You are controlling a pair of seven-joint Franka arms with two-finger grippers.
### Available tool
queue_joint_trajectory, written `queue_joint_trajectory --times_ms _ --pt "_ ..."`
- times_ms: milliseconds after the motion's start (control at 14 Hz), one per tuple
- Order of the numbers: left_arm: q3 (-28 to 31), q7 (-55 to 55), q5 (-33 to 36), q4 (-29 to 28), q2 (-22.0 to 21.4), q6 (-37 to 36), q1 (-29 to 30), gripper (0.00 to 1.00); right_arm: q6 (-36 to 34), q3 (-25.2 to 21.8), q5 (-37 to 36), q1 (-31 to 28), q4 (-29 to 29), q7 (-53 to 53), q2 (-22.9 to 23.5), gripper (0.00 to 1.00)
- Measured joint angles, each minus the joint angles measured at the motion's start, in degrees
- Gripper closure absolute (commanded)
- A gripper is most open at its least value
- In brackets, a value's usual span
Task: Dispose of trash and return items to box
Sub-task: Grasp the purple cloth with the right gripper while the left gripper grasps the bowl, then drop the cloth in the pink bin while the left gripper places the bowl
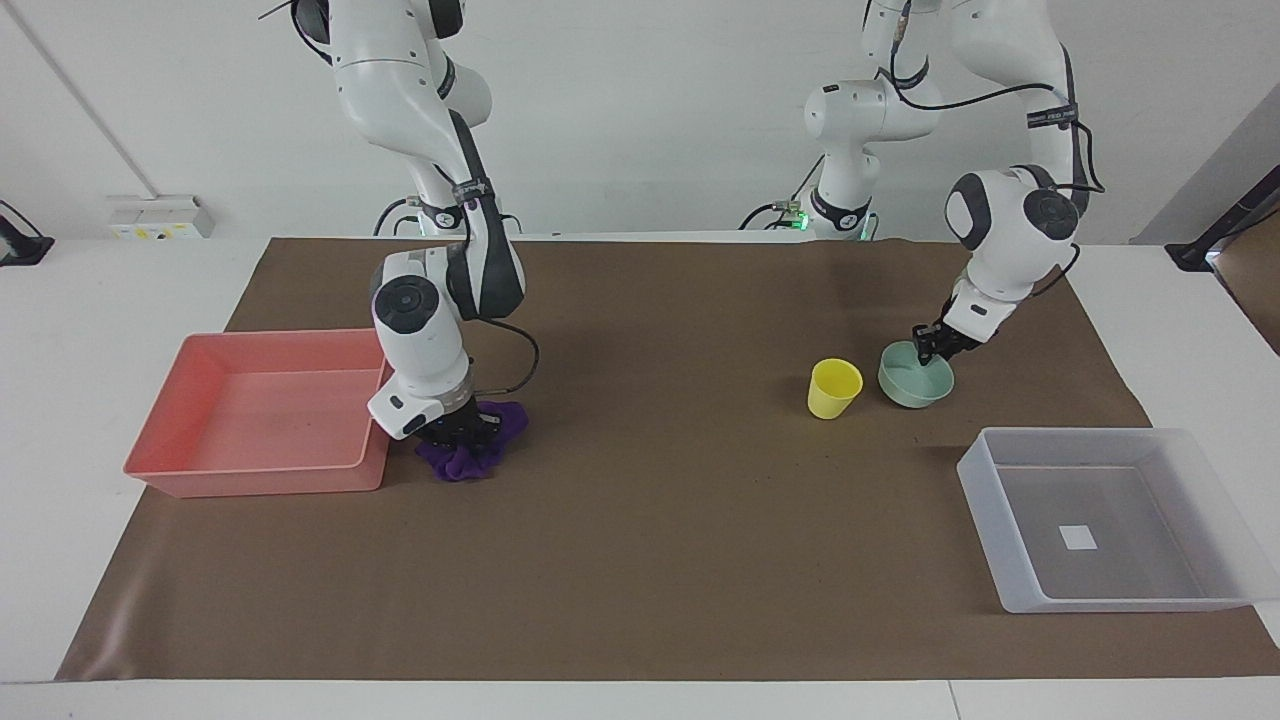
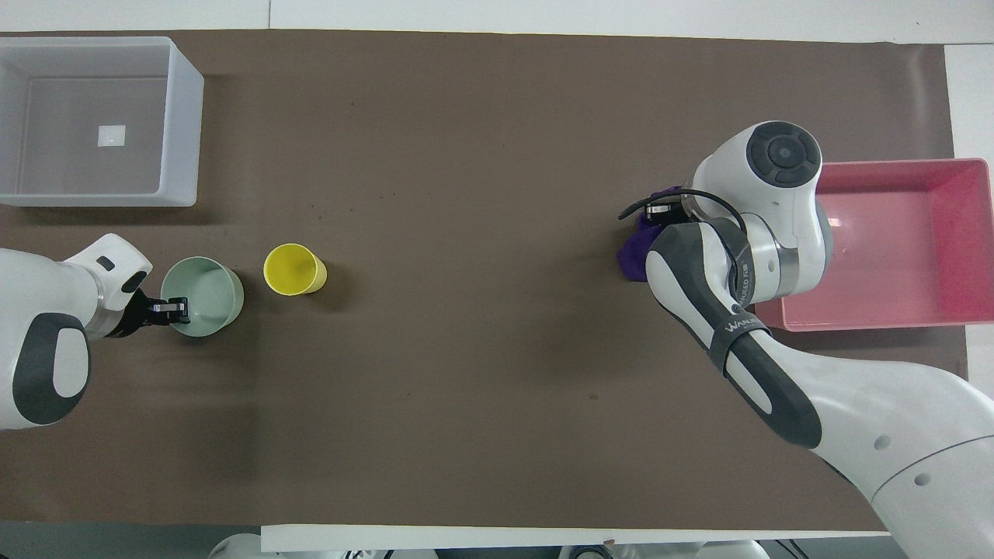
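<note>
The deep-purple rag [image 1: 470,460] lies bunched on the mat beside the pink tray; a bit of it shows in the overhead view [image 2: 633,252]. My right gripper [image 1: 455,432] is pressed down into it and closing on it. The mint-green bowl [image 1: 905,385] stands beside the yellow cup [image 1: 833,388], both nearer to the robots than the translucent box [image 1: 985,500]. My left gripper [image 1: 930,348] is down at the bowl's rim on the side nearer the robots and closing on it. The overhead view shows the bowl [image 2: 206,291], the cup [image 2: 291,269] and the left gripper [image 2: 177,305].
The pink tray [image 1: 250,480] stands at the right arm's end of the table, with the right arm's wrist against its corner. The box [image 2: 180,132] with its white label is at the left arm's end. A brown mat covers the table.
</note>
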Motion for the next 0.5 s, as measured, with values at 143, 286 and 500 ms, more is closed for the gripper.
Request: queue_joint_trajectory --times_ms 143,286,500 --pt "-0.09 -0.16 -0.19 0.77 -0.33 -0.2 -0.31 1.0 0.0 -0.08 0.0 -0.28 0.79 1.37 -0.1 0.99" --pt "-0.08 -0.29 -0.17 2.32 -1.19 -3.72 -0.35 1.0 -1.51 -0.21 0.0 -1.0 2.92 1.68 -0.78 0.99" --pt "0.06 -0.64 -0.21 10.39 -5.38 -18.32 -0.16 1.0 -13.4 -0.25 -0.01 -2.01 9.86 1.68 -4.41 0.99"
